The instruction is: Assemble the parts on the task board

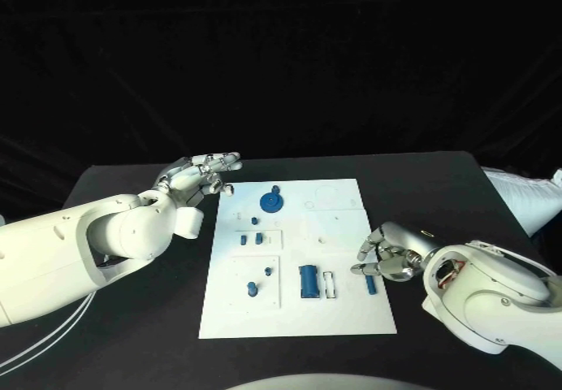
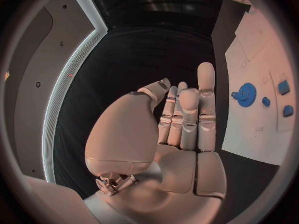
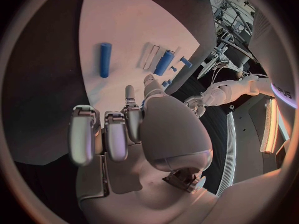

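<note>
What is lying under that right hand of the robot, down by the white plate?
Beneath the right hand shows the task board's right edge and a blue rod just beside its fingertips, not gripped. Whatever lies directly below the palm is covered.

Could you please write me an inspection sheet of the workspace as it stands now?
Surface: black table, carrying the white task board.
Job's things: blue gear at the board's far end; blue block and blue rod at its near right; small blue pieces on its left side.
Clutter: nothing seen.
Hands: left hand off the board's far left corner, fingers straight, holding nothing; right hand at the board's right edge beside the rod, holding nothing.
Cables: pale cables under the left arm.
Surroundings: dark backdrop; white cloth at right.
</note>
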